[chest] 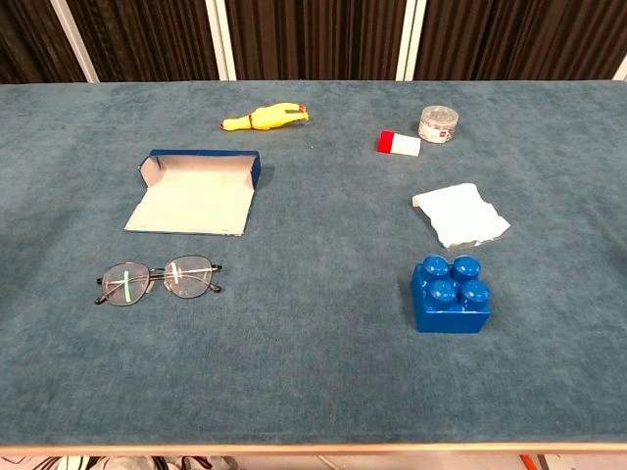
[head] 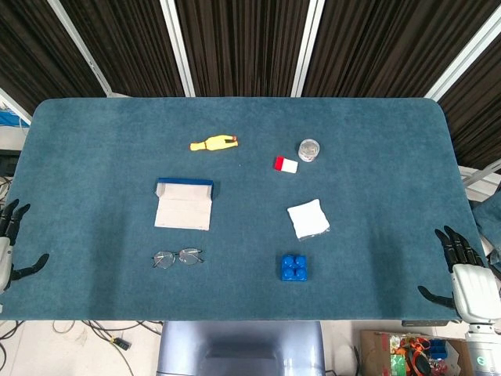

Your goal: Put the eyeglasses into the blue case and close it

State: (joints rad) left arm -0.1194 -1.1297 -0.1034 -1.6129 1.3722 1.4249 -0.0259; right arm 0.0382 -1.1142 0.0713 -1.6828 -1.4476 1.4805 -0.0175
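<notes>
eyeglasses (chest: pixel 159 279) beside blue case (chest: pixel 194 192) (lid open) | hands empty

Even overhead light falling brightly across the worktop (head: pixel 376 117), objects casting only faint short shadows, both views staying sharp, no glare showing.

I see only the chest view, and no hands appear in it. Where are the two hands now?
Observer: The left hand sits at the table's left edge, beside the near corner, fingers apart and holding nothing.
Operator: And the right one?
Observer: The right hand is at the right edge near the front, also with fingers spread and holding nothing.
Operator: Which hand is closer to the eyeglasses?
Observer: The left; the eyeglasses lie on its side, in front of the open blue case.
</notes>
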